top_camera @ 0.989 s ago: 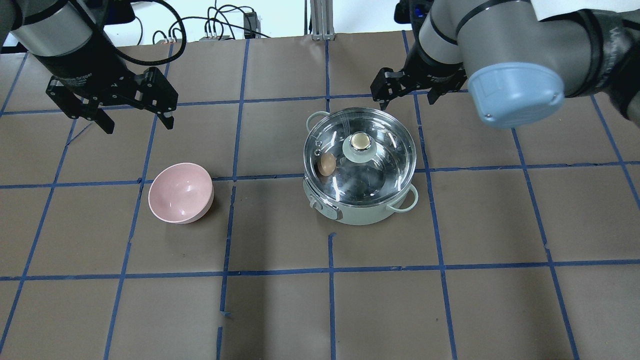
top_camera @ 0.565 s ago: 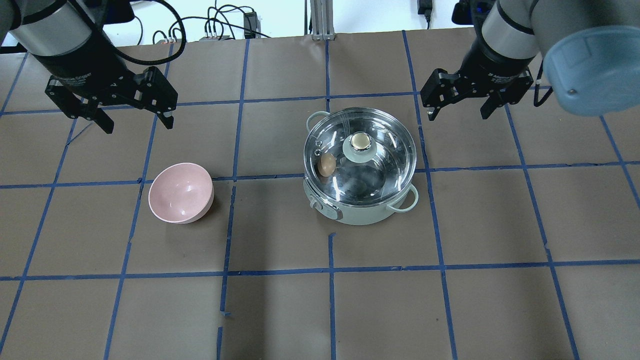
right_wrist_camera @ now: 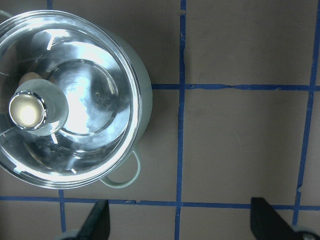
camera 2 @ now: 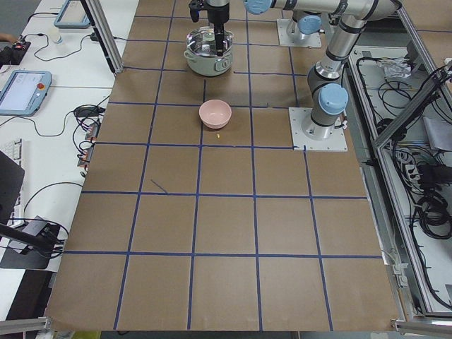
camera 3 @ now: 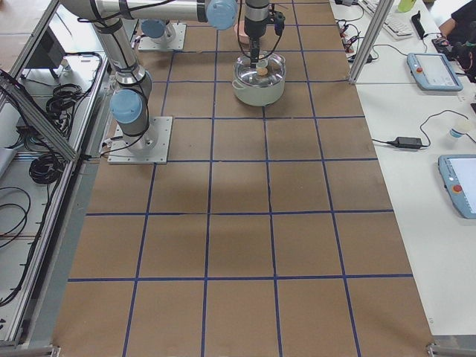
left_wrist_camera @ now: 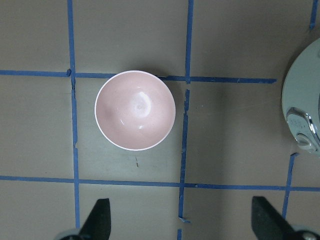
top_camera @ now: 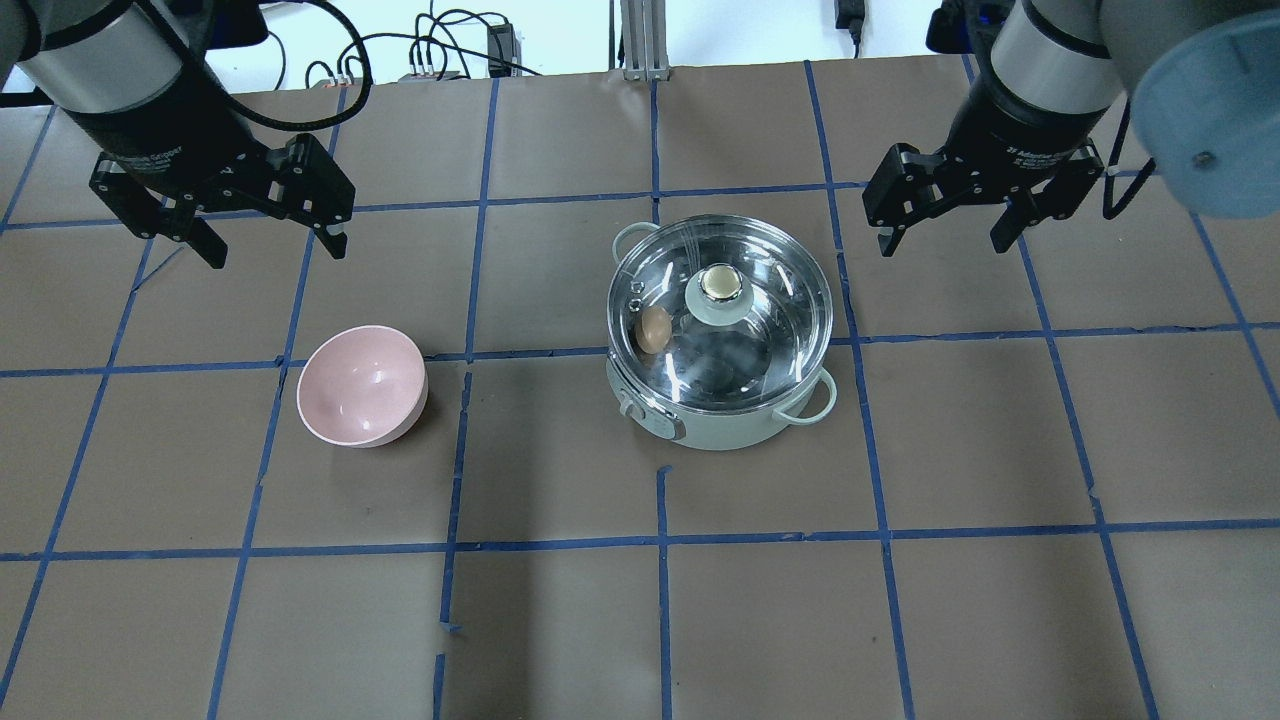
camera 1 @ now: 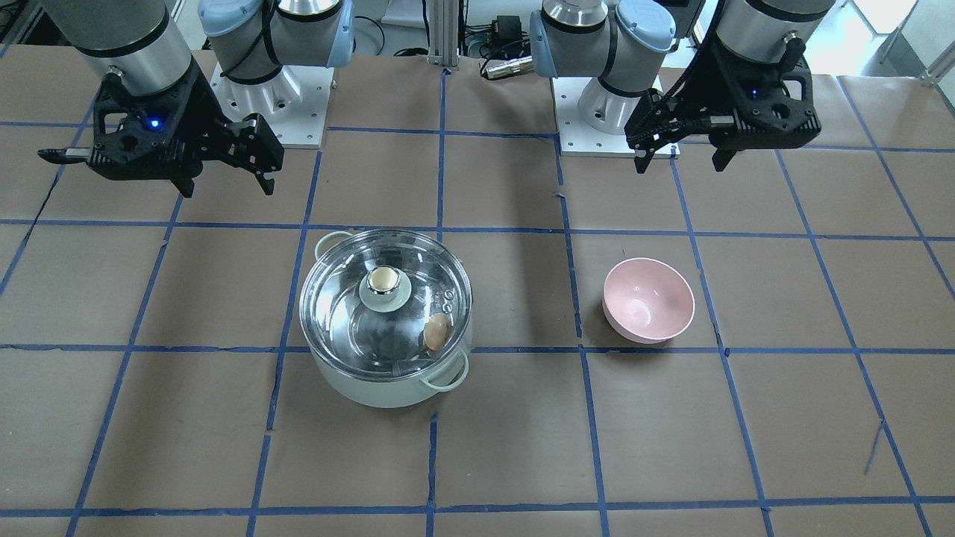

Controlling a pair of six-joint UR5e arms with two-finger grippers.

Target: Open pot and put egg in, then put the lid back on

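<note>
Since a second ago the right gripper [top_camera: 943, 243] has swung away from the far rim of the pot [top_camera: 722, 428] toward the robot's right side, and it now hangs over the table [top_camera: 1000, 450], well apart from the pot; the left gripper [top_camera: 277, 252] has not shifted. Both pairs of fingers are spread wide with nothing between them (each wrist camera shows its two dark fingertips far apart at the bottom of its view). The pot stands near the middle of the table, and the lid [top_camera: 775, 300] sits squarely on its rim, knob up. Through the glass the egg [top_camera: 654, 328] lies inside the pot, against the wall on the side toward the pink bowl [top_camera: 362, 385], just beside the small steam vent. The bowl stands upright on the robot's left, apart from the pot; the left wrist camera looks down into it, with the pot's edge at the right of that view.
</note>
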